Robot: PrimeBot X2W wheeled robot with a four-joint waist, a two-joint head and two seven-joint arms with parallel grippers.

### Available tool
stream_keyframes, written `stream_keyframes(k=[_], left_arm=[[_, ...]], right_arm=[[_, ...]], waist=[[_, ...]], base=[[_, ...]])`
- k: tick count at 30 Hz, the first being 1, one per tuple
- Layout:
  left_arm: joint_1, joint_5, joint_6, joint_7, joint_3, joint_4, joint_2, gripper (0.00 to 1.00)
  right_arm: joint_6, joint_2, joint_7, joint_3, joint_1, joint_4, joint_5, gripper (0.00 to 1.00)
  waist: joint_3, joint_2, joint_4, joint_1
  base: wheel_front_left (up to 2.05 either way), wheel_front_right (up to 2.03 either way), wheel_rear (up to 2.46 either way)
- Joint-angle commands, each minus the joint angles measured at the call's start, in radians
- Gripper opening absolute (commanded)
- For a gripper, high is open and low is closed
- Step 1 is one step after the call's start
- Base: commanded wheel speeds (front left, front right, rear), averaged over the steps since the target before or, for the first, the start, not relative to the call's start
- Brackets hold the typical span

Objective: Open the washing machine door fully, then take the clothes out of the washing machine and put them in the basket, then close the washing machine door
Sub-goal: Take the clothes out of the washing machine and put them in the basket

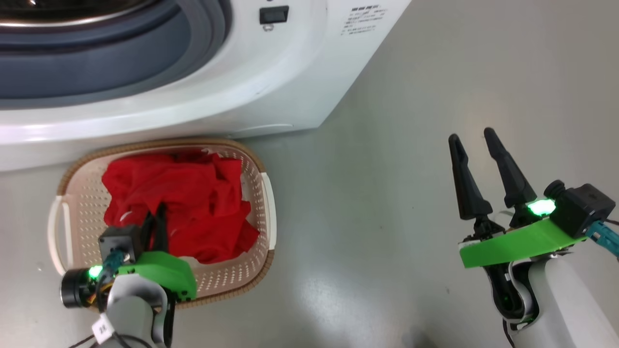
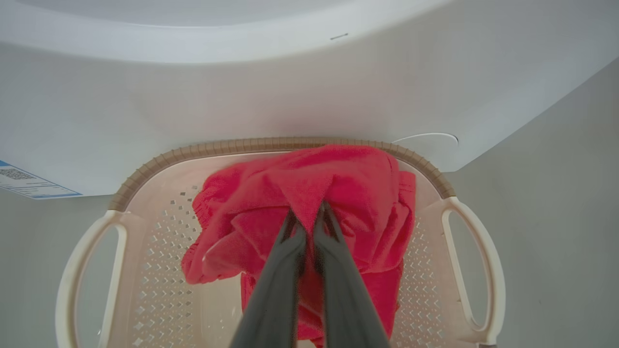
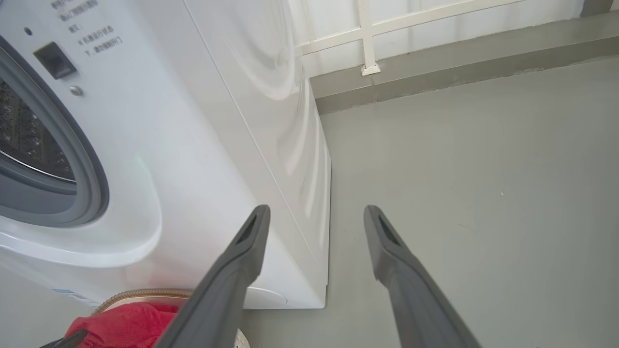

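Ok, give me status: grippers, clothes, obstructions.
Left gripper shut on the clothes, inside the basket. Right gripper open, empty, over floor right of the washing machine. Nothing blocking the basket.

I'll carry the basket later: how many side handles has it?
2: one handle at the basket's left end in the left wrist view, the other at its right end; none seems hidden.

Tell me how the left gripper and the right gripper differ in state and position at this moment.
1. The left gripper is shut, pinching a fold of the red clothes; the right gripper is open and holds nothing.
2. The left gripper is over the basket; the right gripper is over the grey floor, off to the side of the washing machine.
Both have two long dark fingers.
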Motion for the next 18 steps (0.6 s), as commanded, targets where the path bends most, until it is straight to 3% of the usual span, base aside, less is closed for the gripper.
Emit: stream_keyframes(k=[1,4,13,15,16,18], left_arm=[[-0.008,0.007,-0.008,-0.005,0.028,0.003,0.016,0.0],[-0.044,0.014,-0.008,-0.005,0.03,0.051,0.016,0.0],[-0.107,0.012,0.002,-0.005,0.036,0.124,0.016,0.29],[-0.11,0.011,0.0,-0.005,0.039,0.131,0.016,0.6],[-0.11,0.01,0.0,-0.005,0.039,0.133,0.016,0.98],[-0.109,0.005,-0.001,-0.005,0.042,0.135,0.016,1.0]], right_arm=[[0.0,0.001,-0.006,0.013,-0.004,-0.026,0.003,1.0],[0.0,0.002,-0.006,0.012,-0.017,-0.028,0.004,1.0],[0.0,0.005,-0.006,0.008,-0.036,-0.029,0.004,1.0],[0.0,0.004,-0.006,0.007,-0.036,-0.027,0.004,1.0],[0.0,0.004,-0.006,0.006,-0.036,-0.026,0.004,1.0],[0.0,0.004,-0.006,0.004,-0.035,-0.023,0.003,1.0]], waist=[[0.028,-0.0001,-0.008,0.0],[0.053,-0.0001,-0.01,0.0],[0.084,-0.0001,-0.013,0.0],[0.082,-0.0001,-0.012,0.0],[0.079,-0.0001,-0.011,0.0],[0.072,-0.0001,-0.009,0.0]], base=[[0.0,0.0,0.0],[0.0,0.0,0.0],[0.0,0.0,0.0],[0.0,0.0,0.0],[0.0,0.0,0.0],[0.0,0.0,0.0]])
